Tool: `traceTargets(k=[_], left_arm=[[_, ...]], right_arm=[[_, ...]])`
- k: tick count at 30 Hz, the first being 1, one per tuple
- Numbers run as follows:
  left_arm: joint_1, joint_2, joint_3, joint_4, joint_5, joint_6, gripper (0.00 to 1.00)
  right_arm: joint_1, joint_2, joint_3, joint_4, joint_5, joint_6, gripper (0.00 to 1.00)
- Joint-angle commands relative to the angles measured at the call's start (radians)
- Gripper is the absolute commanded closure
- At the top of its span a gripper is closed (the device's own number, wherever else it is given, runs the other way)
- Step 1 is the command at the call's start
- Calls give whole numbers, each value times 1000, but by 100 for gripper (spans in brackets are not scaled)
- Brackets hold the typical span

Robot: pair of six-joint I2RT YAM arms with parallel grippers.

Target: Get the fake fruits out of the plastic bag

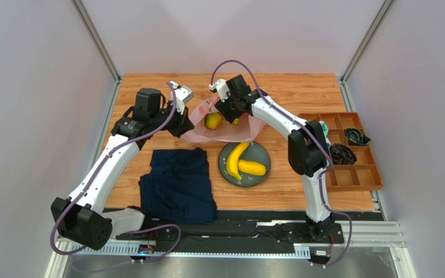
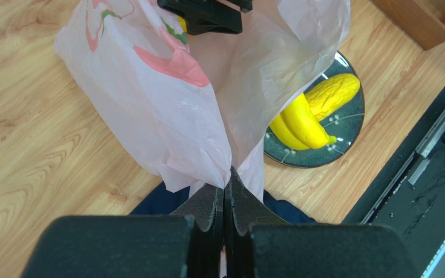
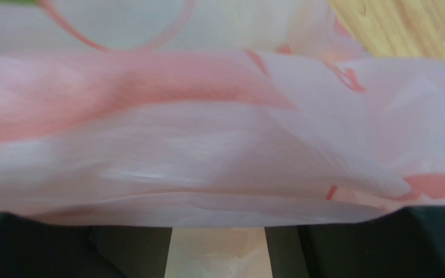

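Our left tool clenched the edge of the bag; our right tool, inside the bag, we couldn't read. Film could snag it, spilling the fruit.

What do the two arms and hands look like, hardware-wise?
Same build: left arm and right arm have white tubular links, black joint housings, a purple cable looped along each. The left hand is matte black, fingers tapering to thin wedge tips; right hand black too.

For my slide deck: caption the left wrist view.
Left gripper, fingers shut, pinches the translucent pink plastic bag; yellow plastic banana bunch and long yellow fruit lie on the dark grey round plate.
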Motion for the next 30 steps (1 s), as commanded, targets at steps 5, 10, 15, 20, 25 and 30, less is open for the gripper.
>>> traceTargets(k=[5, 10, 15, 20, 25, 30], left_arm=[[4, 46, 51, 31, 34, 8, 100], [4, 86, 84, 33, 45, -3, 100], [4, 115, 113, 30, 45, -1, 100], [4, 146, 140, 31, 47, -6, 100], [4, 155, 126, 68, 21, -13, 100], [4, 181, 162, 88, 36, -47, 100]], right_arm=[[-25, 98, 94, -27, 56, -36, 42], [-29, 131, 106, -2, 77, -51, 41], [-52, 168, 161, -21, 11, -61, 58], [-60, 103, 126, -33, -27, -85, 84], [-59, -66, -36, 40, -57, -97, 90], [-59, -218, -160, 97, -177, -49, 92]])
